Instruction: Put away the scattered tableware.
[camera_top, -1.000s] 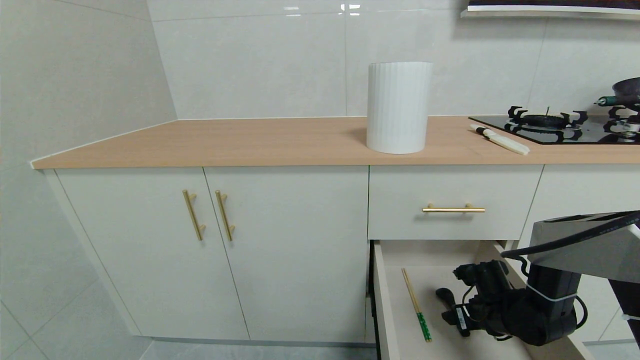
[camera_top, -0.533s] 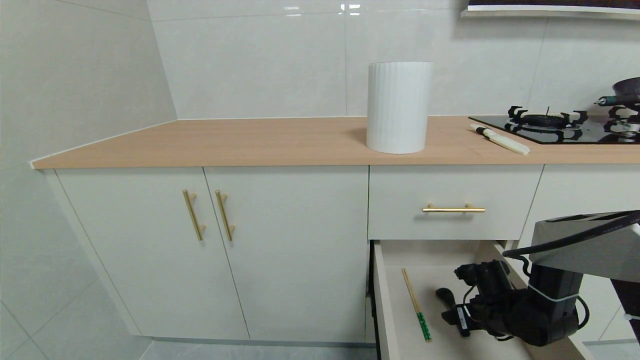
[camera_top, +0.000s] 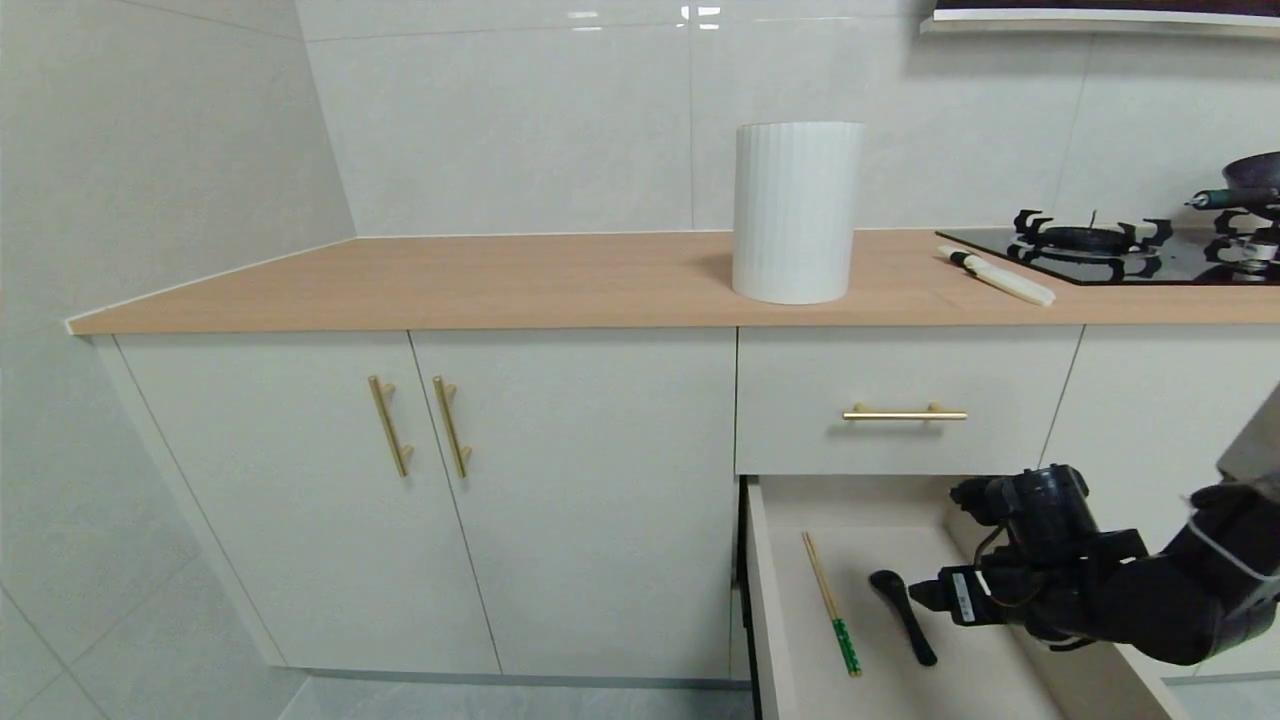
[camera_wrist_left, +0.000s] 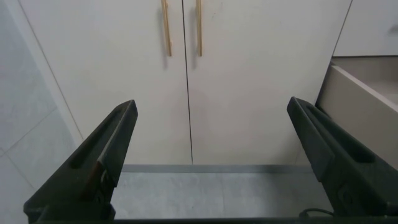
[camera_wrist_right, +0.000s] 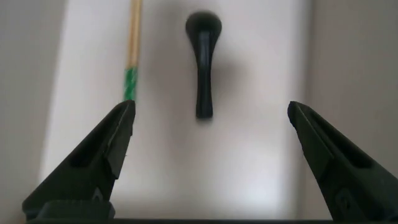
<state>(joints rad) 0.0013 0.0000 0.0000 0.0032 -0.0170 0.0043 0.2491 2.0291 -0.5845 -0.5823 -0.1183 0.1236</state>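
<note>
Right fingers are spread wide and hold nothing, above the pulled-out drawer. The black spoon lies flat on the drawer floor, near the green-tipped chopsticks but apart from them. Left fingers are likewise spread and empty, low before the cabinet doors. Farther back, on the wooden surface, a white ribbed cylinder stands upright, and a pale utensil lies just beside the hob.

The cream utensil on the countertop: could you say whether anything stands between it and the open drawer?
Yes, the closed upper drawer does. The cream utensil lies near the countertop edge, and the open drawer below holds chopsticks and a black spoon, with bare floor left. The open right gripper hangs over it.
</note>
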